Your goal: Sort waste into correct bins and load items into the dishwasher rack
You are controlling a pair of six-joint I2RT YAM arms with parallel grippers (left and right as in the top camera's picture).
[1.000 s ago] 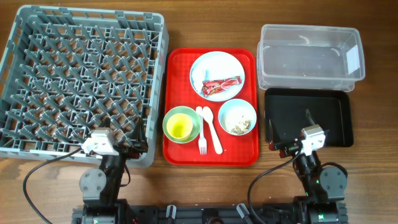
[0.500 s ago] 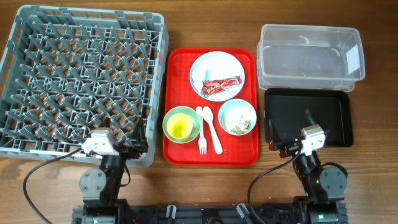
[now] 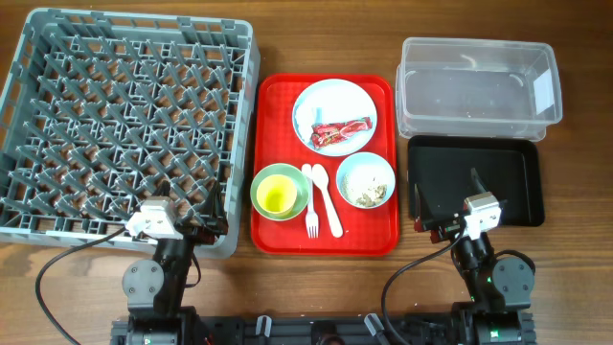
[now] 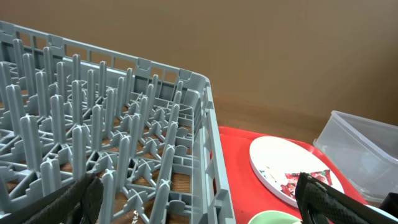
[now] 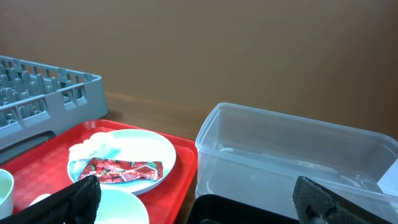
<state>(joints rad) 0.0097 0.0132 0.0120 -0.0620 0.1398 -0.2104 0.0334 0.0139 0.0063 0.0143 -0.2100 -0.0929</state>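
Along the near edge of the table (image 3: 575, 278) I have both arms parked low. The left gripper (image 4: 199, 198) is spread wide over the near right corner of the dishwasher rack (image 3: 144, 16), which fills the left half of the table up to the far left corner. The right gripper (image 5: 199, 196) is spread wide too, over the near left corner of the black tray (image 3: 508, 182).

The clear tub (image 3: 477, 44) lies just beyond that tray, toward the far right corner. Bare wood shows along the right edge and the near edge. Only a narrow strip separates the rack from the red tray (image 3: 273, 240) at mid-table.

On that tray, between my two grippers and apart from both, the plate (image 3: 326, 101) holds the red wrapper (image 3: 341, 128) and the tissue (image 3: 305, 117). Nearer me sit the cup (image 3: 280, 192), fork (image 3: 311, 206), spoon (image 3: 328, 206) and bowl (image 3: 342, 177) with food scraps (image 3: 367, 192).
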